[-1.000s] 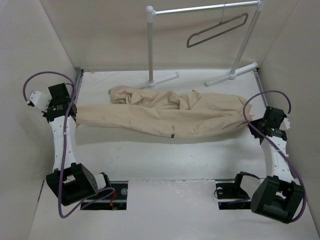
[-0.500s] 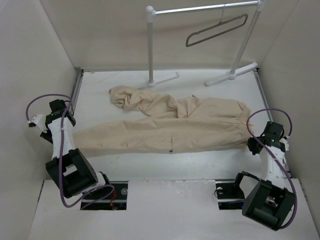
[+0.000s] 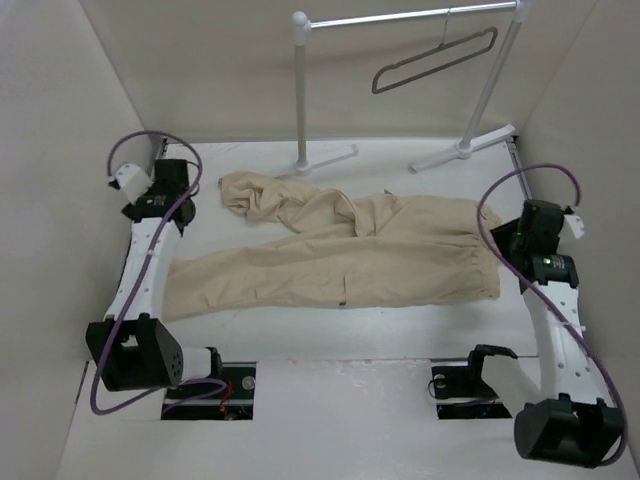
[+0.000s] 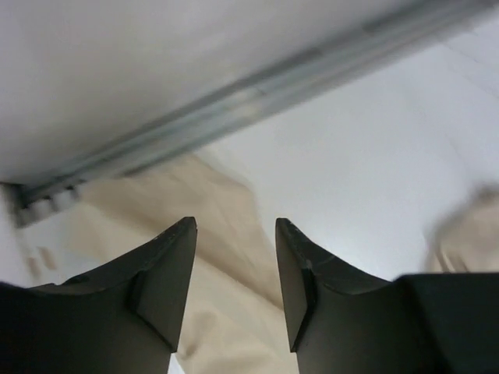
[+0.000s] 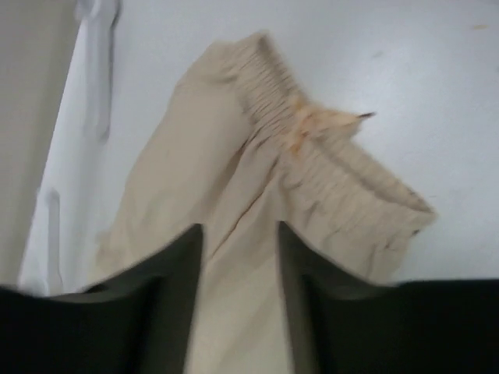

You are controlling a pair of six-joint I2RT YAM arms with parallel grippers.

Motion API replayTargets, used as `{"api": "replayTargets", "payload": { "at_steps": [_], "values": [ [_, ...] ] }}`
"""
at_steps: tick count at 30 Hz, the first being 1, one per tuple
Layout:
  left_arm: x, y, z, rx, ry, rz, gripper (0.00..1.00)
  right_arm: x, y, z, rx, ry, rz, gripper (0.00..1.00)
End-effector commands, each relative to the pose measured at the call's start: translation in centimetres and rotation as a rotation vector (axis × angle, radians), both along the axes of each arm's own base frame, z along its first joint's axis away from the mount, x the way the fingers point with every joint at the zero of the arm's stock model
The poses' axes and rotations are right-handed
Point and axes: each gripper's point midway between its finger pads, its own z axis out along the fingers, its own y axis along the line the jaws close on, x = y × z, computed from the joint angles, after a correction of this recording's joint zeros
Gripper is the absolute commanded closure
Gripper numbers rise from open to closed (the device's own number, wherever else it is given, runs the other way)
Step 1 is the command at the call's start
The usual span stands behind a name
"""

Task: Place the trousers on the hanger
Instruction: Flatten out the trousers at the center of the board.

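Top external: the trousers (image 3: 340, 255) lie flat across the desk (image 3: 400, 320), waistband to the right, one leg bunched at the far left. The hanger (image 3: 435, 60) hangs on the white rack (image 3: 300, 90) at the far right.

Left wrist: the left hand (image 4: 234, 226) has its fingers apart over a leg, gripping nothing.

Right wrist: the right hand (image 5: 238, 230) has its fingers apart above the waistband (image 5: 343, 171), empty.

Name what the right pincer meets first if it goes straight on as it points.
Probably the trousers: their gathered waist end lies straight ahead of the right pincer, though depth is unclear.
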Motion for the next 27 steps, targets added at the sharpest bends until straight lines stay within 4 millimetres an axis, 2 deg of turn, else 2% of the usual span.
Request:
{"api": "replayTargets", "payload": {
  "at_steps": [1, 3, 5, 7, 9, 11, 14, 15, 17, 20, 23, 25, 27],
  "values": [
    [3.2, -8.8, -6.1, -0.243, 0.029, -0.267, 0.61, 2.3, 7.9, 0.0, 0.03, -0.037, 0.32, 0.63],
    [3.0, -12.9, -9.8, -0.361, 0.07, -0.325, 0.68, 2.3, 15.9, -2.4, 0.104, 0.013, 0.585, 0.82],
    [2.3, -15.4, -12.5, -0.435, 0.09, -0.339, 0.77, 1.5, 21.8, -5.3, 0.12, 0.1, 0.769, 0.9],
    [1.4, -16.3, -14.6, -0.457, 0.113, -0.338, 0.8, 0.8, 25.9, -7.5, 0.114, 0.175, 0.89, 0.92],
    [0.0, -16.0, -16.4, -0.465, 0.154, -0.311, 0.8, 0.2, 28.1, -9.9, 0.114, 0.24, 0.937, 0.91],
    [-1.5, -15.2, -17.7, -0.462, 0.182, -0.277, 0.8, -0.5, 28.7, -12.1, 0.119, 0.3, 0.935, 0.91],
    [-3.9, -13.1, -19.1, -0.466, 0.203, -0.198, 0.78, -2.2, 28.1, -15.5, 0.141, 0.393, 0.896, 0.91],
    [-4.3, -12.6, -19.0, -0.473, 0.193, -0.184, 0.76, -2.8, 27.8, -16.3, 0.15, 0.415, 0.884, 0.91],
    [-3.5, -11.9, -17.5, -0.482, 0.128, -0.176, 0.69, -4.1, 27.3, -17.3, 0.152, 0.445, 0.873, 0.91],
    [0.3, -11.7, -12.9, -0.479, -0.002, -0.225, 0.62, -4.9, 26.6, -17.6, 0.142, 0.455, 0.87, 0.86],
    [5.4, -12.5, -8.8, -0.484, -0.108, -0.3, 0.62, -4.1, 27.1, -16.0, 0.125, 0.406, 0.915, 0.67],
    [8.7, -13.7, -8.3, -0.526, -0.126, -0.351, 0.67, -3.5, 27.6, -14.5, 0.11, 0.375, 0.954, 0.57],
    [11.6, -14.7, -9.3, -0.573, -0.108, -0.385, 0.75, -2.9, 27.7, -13.1, 0.091, 0.35, 0.963, 0.51]
  ]
}}
